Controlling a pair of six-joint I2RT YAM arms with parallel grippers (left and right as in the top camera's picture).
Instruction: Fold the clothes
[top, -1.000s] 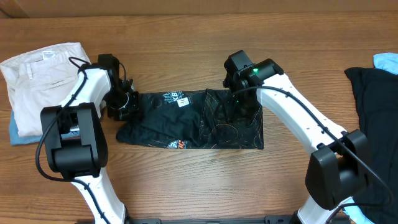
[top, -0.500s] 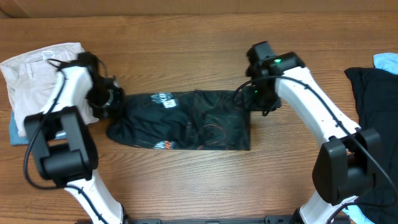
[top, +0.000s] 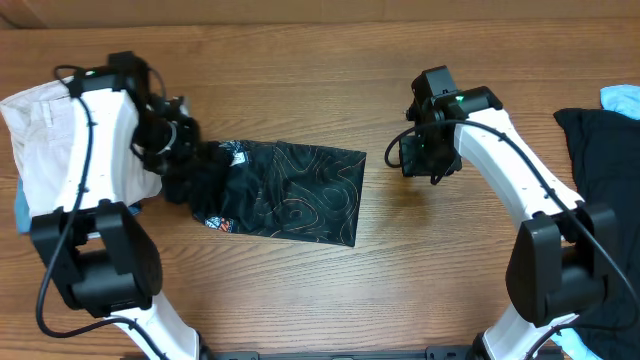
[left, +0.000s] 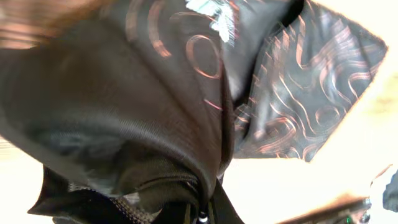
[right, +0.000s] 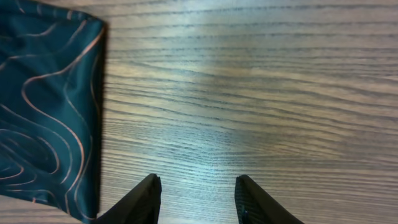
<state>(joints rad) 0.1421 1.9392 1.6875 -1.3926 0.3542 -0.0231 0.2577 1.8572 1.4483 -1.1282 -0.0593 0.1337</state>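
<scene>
Wooden tabletop (top: 300, 300) carries the black orange-lined top (top: 300, 195) left of centre, right part flat, left end bunched. The left claw (top: 180, 155) is clenched on that bunched end, probably to draw it across for a fold. The right claw (right: 198, 193) hangs released and empty over bare wood just right of the top.

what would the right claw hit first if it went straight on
The right claw would likely meet bare table first; the patterned top lies off to one side.
</scene>
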